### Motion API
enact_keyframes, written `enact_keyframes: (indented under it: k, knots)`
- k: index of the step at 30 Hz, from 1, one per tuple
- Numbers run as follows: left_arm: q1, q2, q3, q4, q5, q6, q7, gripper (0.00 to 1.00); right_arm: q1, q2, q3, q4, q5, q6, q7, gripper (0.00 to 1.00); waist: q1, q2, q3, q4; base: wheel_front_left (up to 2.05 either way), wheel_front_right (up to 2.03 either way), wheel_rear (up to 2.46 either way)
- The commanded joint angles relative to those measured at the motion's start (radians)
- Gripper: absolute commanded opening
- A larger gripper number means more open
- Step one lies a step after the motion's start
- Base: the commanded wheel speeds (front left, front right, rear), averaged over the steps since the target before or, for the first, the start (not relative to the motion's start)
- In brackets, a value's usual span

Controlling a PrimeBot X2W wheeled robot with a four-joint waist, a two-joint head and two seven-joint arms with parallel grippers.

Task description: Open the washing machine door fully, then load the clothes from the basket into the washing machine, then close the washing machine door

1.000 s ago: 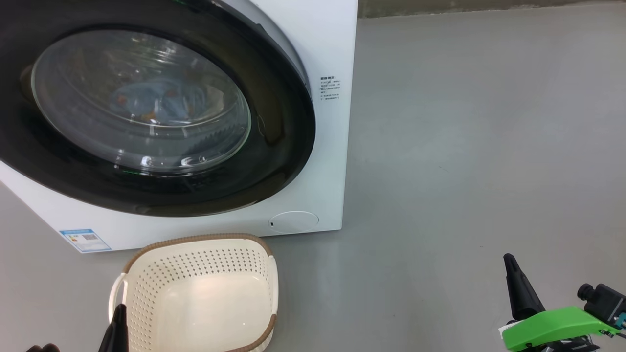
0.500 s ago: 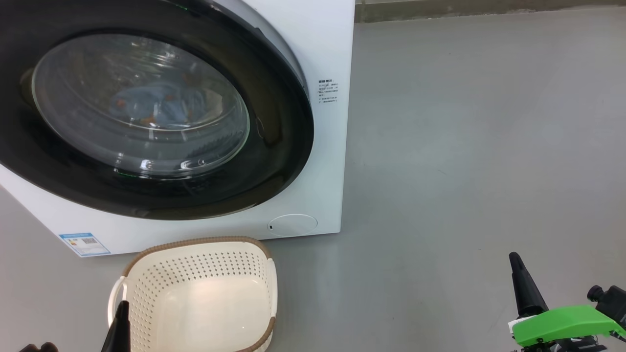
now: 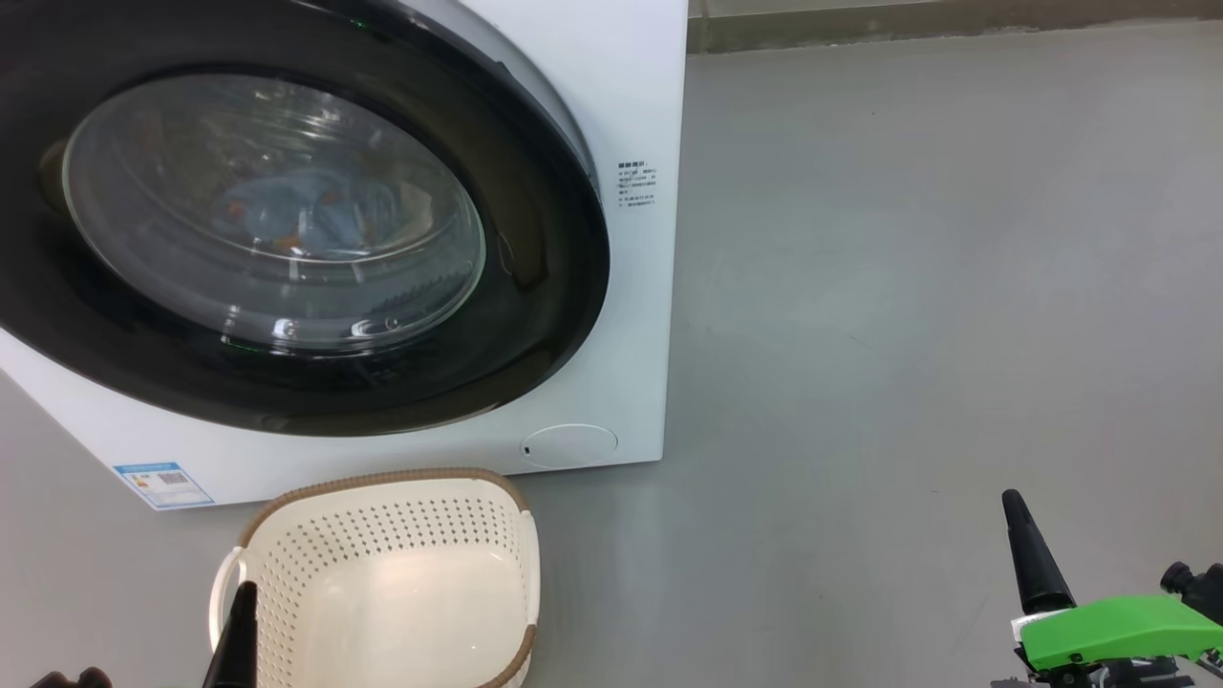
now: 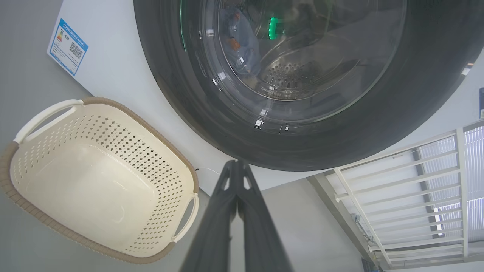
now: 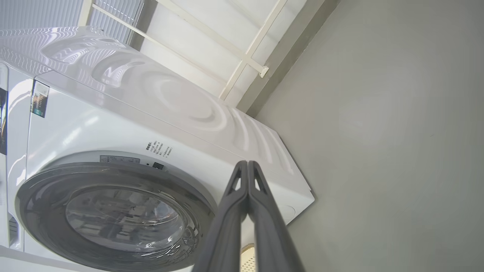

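Looks down from the head on the door (image 3: 411, 287), ajar on the washer (image 3: 631, 96), with the clothes (image 3: 296, 215) a blue heap behind the glass: a sign of loading done. Finds the basket (image 3: 382, 521) on the floor (image 3: 908, 287) just before the washer, bare inside, likely set there to keep the carry short. Catches the left gripper (image 3: 234, 635) as one dark tip over the basket's left edge, and the right gripper (image 3: 1032, 559) well off to the right above bare floor. Puts both low and apart from the door, probably parked clear with only the door left to handle. Turns to the left wrist: shows both fingers (image 4: 211, 226) pressed together tip to tip, nothing between them, pointing toward the door's lower rim without touching it. Places the basket to the left, empty, and the clothes inside the drum past the glass. Turns to the right wrist: shows the fingers (image 5: 227, 226) likewise closed on nothing, aimed past the washer's lower corner. Finds the door standing off the front with a gap visible, fitting a door still to be closed rather than a finished task.
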Motion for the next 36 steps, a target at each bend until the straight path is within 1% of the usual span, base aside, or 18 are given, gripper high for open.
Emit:
enact_keyframes:
  k: [1,36]
  knots:
    - [-0.052,0.011,0.028,-0.017,-0.026,0.002,0.008,0.00,-0.034,-0.005,0.008,-0.031,0.027,0.001,0.008,0.00,-0.0001,0.0000,-0.001,-0.001,0.00,0.00,0.00]
    - [-0.102,-0.022,0.063,-0.009,-0.340,0.006,0.108,0.00,-0.044,0.008,-0.033,-0.064,0.368,0.001,0.108,0.00,-0.0001,0.0000,-0.025,-0.013,0.00,0.00,0.00]
